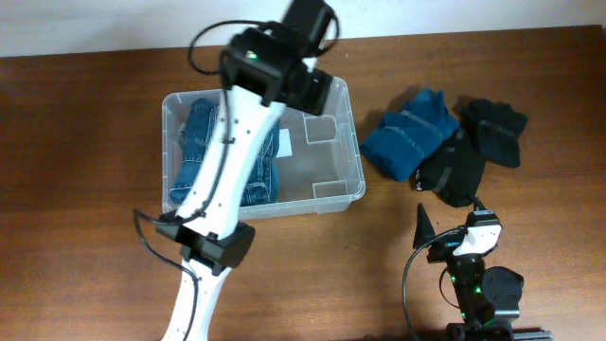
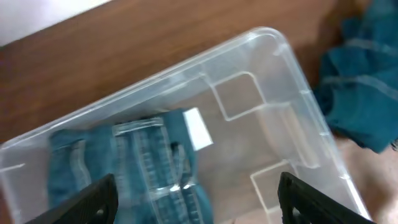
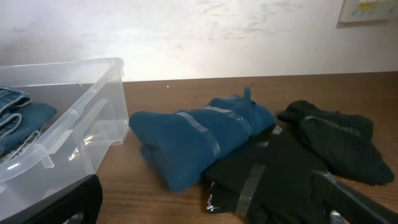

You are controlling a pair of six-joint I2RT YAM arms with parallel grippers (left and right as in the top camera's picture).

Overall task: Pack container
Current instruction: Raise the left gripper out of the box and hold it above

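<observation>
From overhead, the container (image 1: 312,163) is seen lying toward the far edge of the bench, left of the middle. Folded jeans (image 1: 189,152) are laid in its left half, and the right half is bare down to a white label (image 1: 284,142). The left arm (image 1: 237,142) is stretched across it to its far right corner. A blue garment (image 1: 412,133) and black garments (image 1: 473,142) are heaped toward the far right corner of the bench. The right gripper (image 1: 443,242) is parked near the near edge.

In the left wrist view, the left gripper (image 2: 199,205) is held wide apart above the container (image 2: 311,99), and nothing is gripped. The clear, colourless walls, rounded corners, thick rim and moulded inner ridges are shown plainly, with the label (image 2: 198,127) beside the jeans (image 2: 155,162).

In the right wrist view, the right gripper (image 3: 199,211) is likewise spread wide and nothing is carried. The container (image 3: 93,99) is seen to the left, apart from the blue garment (image 3: 199,137), with the black garments (image 3: 298,168) lying against that garment.

The container is judged light and fairly stiff, though its thin walls may flex. Its smooth plastic is likely to be slippery. A hold is best taken over the thick rim, at a short end.
</observation>
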